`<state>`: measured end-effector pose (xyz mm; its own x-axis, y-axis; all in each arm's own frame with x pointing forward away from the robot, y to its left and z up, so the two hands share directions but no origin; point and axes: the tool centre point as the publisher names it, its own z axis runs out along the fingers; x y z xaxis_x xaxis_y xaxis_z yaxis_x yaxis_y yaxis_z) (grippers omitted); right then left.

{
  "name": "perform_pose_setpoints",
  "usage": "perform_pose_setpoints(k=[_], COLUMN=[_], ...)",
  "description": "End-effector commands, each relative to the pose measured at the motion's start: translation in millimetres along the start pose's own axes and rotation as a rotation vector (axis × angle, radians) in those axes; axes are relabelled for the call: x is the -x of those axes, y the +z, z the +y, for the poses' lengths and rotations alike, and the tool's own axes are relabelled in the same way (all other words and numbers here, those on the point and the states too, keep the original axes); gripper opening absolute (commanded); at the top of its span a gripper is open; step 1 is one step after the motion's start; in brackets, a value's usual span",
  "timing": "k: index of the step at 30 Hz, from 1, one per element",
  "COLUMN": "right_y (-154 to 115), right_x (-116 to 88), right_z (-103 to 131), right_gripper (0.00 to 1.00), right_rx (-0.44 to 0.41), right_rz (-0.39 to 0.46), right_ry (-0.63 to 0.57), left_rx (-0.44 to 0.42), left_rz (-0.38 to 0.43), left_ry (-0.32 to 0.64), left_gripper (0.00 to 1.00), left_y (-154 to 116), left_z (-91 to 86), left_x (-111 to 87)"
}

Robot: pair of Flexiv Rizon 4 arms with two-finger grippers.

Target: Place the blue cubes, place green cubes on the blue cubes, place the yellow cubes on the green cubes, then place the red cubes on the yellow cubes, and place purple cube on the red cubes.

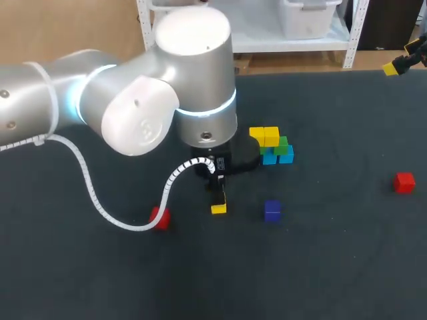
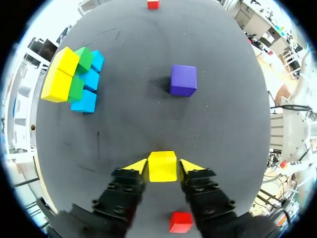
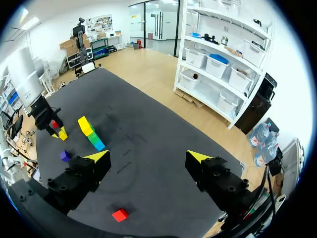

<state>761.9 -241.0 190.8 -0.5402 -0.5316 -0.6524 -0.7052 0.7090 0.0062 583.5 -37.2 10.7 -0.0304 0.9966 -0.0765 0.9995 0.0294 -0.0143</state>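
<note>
My left gripper [image 2: 162, 166] is closing on the small yellow cube [image 2: 162, 167] — flat on the dark table [image 2: 223, 124], sides square to the fingers [image 2: 138, 167], bare room around. My right gripper [image 3: 147, 154] hangs wide apart.

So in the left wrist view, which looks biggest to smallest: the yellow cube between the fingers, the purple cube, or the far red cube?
Largest, about alike and too close to rank: yellow cube and purple cube.
Smallest: far red cube, probably only because it lies farthest from the camera.
</note>
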Motion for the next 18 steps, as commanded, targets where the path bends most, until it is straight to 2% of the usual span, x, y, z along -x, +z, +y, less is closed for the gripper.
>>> perform_pose_setpoints(k=[1,2,4,6,8,14,18], right_y=[0.3,0.3,0.3,0.3,0.3,0.3,0.3], right_x=[-0.3,-0.3,-0.3,-0.3,-0.3,-0.3,-0.3], right_z=[-0.4,-0.4,-0.4,-0.4,-0.4,-0.4,-0.4], right_gripper=[1.0,1.0,1.0,1.0,1.0,1.0,1.0], right_rx=[0.002,0.002,0.002,0.002,0.002,0.002,0.002], right_rz=[-0.002,-0.002,-0.002,-0.002,-0.002,-0.002,-0.002], right_ry=[-0.001,-0.001,-0.001,-0.001,-0.001,-0.001,-0.001], left_rx=[-0.017,-0.018,-0.023,-0.031,-0.032,-0.033,-0.004], left_rz=[0.005,0.005,0.008,0.007,0.008,0.017,0.027], left_ry=[0.008,0.009,0.009,0.016,0.019,0.03,0.037], left_gripper=[0.44,0.49,0.35,0.3,0.0,0.0,0.0], left_y=[-0.3,-0.3,-0.3,-0.1,0.0,-0.6,-9.5], left_z=[2.0,1.8,1.4,-0.3,-1.4,-3.0,1.2], left_x=[-0.4,-0.4,-0.5,0.2,1.3,1.9,2.1])
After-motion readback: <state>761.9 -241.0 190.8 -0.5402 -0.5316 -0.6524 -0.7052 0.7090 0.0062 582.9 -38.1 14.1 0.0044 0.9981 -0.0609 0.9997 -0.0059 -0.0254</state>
